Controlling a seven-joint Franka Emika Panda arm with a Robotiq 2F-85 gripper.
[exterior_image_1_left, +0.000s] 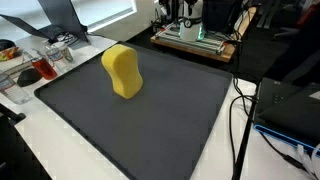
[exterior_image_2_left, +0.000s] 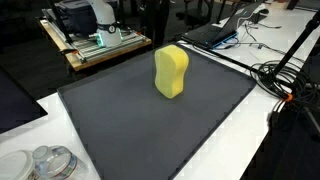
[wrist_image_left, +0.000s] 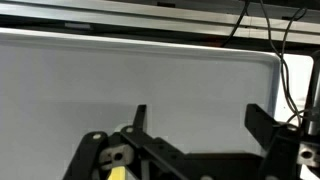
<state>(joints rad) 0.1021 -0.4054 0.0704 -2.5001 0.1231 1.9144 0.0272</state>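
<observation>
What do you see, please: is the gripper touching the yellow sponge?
Apart: in both exterior views the yellow sponge stands alone, with no gripper near it.

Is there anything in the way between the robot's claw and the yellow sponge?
Nothing visible does. The yellow sponge stands alone on the dark mat, with bare mat all around it in both exterior views. The gripper shows in the wrist view, jaws open and empty.

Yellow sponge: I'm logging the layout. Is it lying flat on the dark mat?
No, the yellow sponge stands upright on its narrow edge on the dark mat.
</observation>
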